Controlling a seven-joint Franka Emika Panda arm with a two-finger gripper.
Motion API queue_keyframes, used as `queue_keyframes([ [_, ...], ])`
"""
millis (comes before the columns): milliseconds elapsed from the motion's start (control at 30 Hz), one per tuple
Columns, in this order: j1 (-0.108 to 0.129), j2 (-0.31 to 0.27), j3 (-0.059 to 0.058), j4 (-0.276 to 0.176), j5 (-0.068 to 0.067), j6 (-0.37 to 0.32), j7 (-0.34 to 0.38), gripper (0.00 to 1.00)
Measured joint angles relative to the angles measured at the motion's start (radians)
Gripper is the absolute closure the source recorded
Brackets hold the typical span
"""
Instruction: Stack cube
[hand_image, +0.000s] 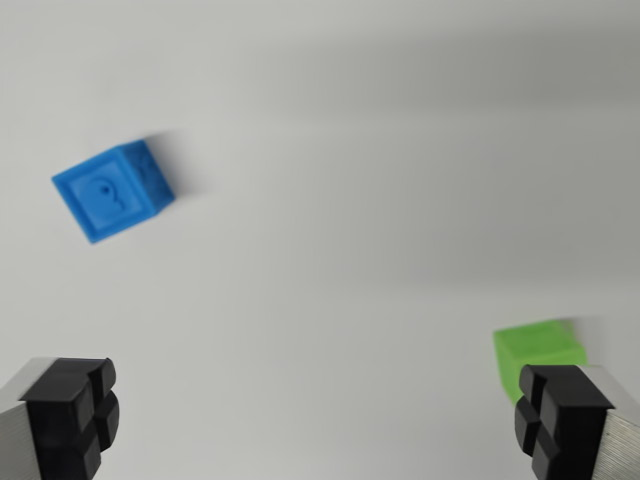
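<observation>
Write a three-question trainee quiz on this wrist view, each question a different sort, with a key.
1. True or false: the gripper is shut on a cube.
2. Which cube bears a raised question mark? A) blue cube B) green cube
3. Fill in: the green cube lies beside the finger on the wrist view's ____.

Key: 1 false, the jaws stand wide apart with nothing between them; 2 A; 3 right.

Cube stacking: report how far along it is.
Done: nothing stacked; the blue cube and green cube sit apart on the white surface. In hand: nothing; the gripper is open and empty, its right finger beside the green cube. Left: grasp one cube, place it on the other.
</observation>
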Motion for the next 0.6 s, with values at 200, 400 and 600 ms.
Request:
queue_keyframes([
  [200,0.002,0.003,0.002,-0.005,0.000,0.006,-0.004,0.00],
  [400,0.007,0.010,0.005,-0.014,0.000,0.020,-0.010,0.00],
  [600,0.014,0.020,0.009,-0.023,0.000,0.040,-0.021,0.00],
])
